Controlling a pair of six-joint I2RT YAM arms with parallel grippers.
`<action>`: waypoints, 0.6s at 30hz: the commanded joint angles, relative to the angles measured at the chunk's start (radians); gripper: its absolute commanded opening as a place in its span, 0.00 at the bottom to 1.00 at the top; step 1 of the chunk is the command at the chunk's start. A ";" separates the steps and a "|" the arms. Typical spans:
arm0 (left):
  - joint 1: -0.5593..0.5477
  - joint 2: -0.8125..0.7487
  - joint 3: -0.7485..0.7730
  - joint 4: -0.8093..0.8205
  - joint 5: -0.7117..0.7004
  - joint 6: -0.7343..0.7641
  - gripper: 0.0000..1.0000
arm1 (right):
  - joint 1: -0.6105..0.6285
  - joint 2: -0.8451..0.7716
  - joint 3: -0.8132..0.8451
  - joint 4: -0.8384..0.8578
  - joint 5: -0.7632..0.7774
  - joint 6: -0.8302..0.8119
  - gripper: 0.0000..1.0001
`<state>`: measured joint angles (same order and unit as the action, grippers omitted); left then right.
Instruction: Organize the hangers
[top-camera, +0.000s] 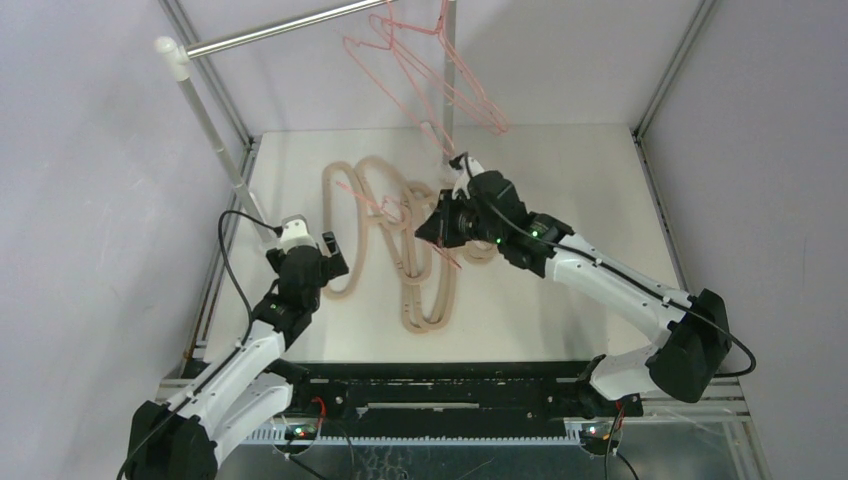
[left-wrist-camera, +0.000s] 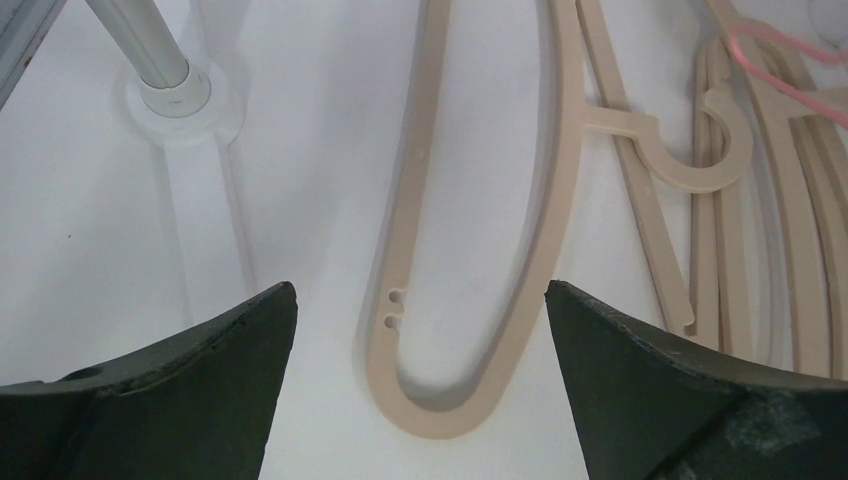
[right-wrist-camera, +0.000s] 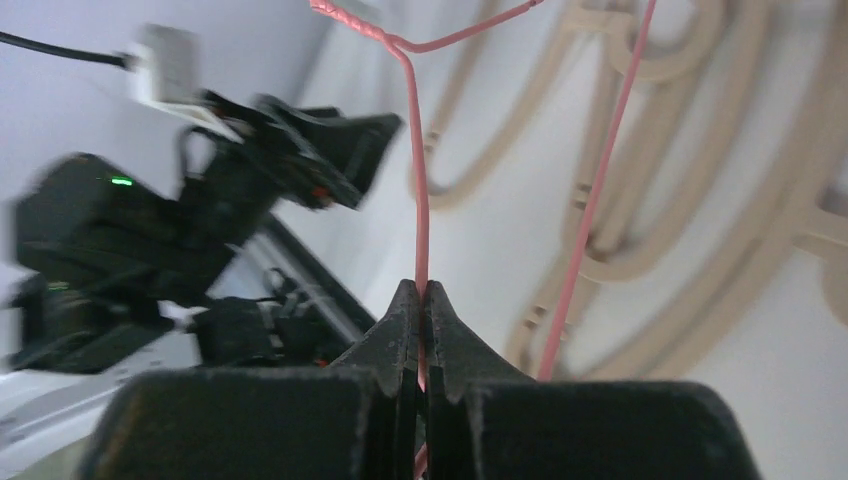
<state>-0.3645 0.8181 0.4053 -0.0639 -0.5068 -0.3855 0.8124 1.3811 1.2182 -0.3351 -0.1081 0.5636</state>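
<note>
Several beige hangers (top-camera: 400, 250) lie tangled on the white table. My left gripper (top-camera: 335, 262) is open low over the left end of the pile; in the left wrist view its jaws (left-wrist-camera: 420, 290) stand wide on either side of a beige hanger's rounded loop (left-wrist-camera: 432, 420) without touching it. My right gripper (top-camera: 432, 225) hovers over the pile and is shut (right-wrist-camera: 421, 290) on a thin pink wire hanger (right-wrist-camera: 421, 200), which is lifted off the beige ones. Other pink wire hangers (top-camera: 430, 70) hang from the silver rail (top-camera: 280, 30).
The rail's slanted post (top-camera: 210, 120) stands at the left, its white foot (left-wrist-camera: 180, 95) just beyond my left gripper. Grey walls and metal frame bars enclose the table. My left arm (right-wrist-camera: 200, 200) shows in the right wrist view.
</note>
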 joint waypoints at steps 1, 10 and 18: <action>-0.003 0.020 0.014 0.030 -0.007 -0.002 0.99 | -0.052 -0.035 0.048 0.238 -0.259 0.130 0.00; -0.004 0.015 0.009 0.035 0.001 -0.005 0.99 | -0.071 0.012 0.213 0.375 -0.223 0.142 0.00; -0.003 0.019 0.008 0.043 0.004 -0.007 0.99 | -0.078 0.095 0.296 0.571 -0.149 0.225 0.00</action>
<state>-0.3645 0.8433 0.4053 -0.0628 -0.5045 -0.3855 0.7452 1.4342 1.4563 0.0696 -0.3054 0.7273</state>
